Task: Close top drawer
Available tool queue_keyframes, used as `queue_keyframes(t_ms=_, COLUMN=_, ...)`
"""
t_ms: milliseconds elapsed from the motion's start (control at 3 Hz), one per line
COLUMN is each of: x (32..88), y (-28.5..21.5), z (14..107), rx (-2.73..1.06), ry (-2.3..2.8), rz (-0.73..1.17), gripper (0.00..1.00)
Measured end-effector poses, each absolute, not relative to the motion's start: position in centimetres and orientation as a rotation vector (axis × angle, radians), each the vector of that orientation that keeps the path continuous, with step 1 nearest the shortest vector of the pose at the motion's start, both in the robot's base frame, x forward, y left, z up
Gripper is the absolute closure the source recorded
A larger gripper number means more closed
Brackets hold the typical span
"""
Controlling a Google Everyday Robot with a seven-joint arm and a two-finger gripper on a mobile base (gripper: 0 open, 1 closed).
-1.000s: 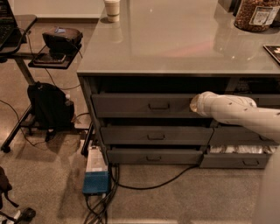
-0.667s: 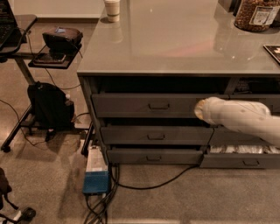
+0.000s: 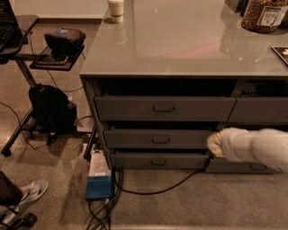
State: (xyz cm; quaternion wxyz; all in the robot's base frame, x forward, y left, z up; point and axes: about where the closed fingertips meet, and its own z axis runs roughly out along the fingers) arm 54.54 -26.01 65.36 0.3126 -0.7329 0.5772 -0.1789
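Observation:
The top drawer point(image 3: 164, 108) is the wide dark-grey front with a small central handle point(image 3: 164, 108), just under the grey counter point(image 3: 180, 40). It stands slightly out from the cabinet, with a dark gap above it. My gripper point(image 3: 214, 143) is at the end of the white arm point(image 3: 254, 148), which reaches in from the right edge. It sits out in front of the cabinet, towards the right, and is apart from the top drawer.
A third drawer front point(image 3: 158, 161) lies lower. On the counter stand a cup point(image 3: 116, 9) and a jar point(image 3: 264, 15). To the left are a black backpack point(image 3: 51, 108) and a side table point(image 3: 49, 60). A blue box point(image 3: 99, 186), cables and a shoe point(image 3: 28, 192) lie on the floor.
The arm has drawn back from the top drawer's right front, away from the cabinet.

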Motion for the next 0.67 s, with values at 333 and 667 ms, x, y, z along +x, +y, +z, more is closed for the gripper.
queue_keyframes(t_ms=333, x=48.0, y=-25.3, z=67.3, rx=-2.036, ry=1.418, rz=-0.489, gripper=1.00)
queue_keyframes(t_ms=667, x=44.9, y=-22.4, z=71.2, rx=-2.020, ry=1.308, rz=-0.510, gripper=1.00)
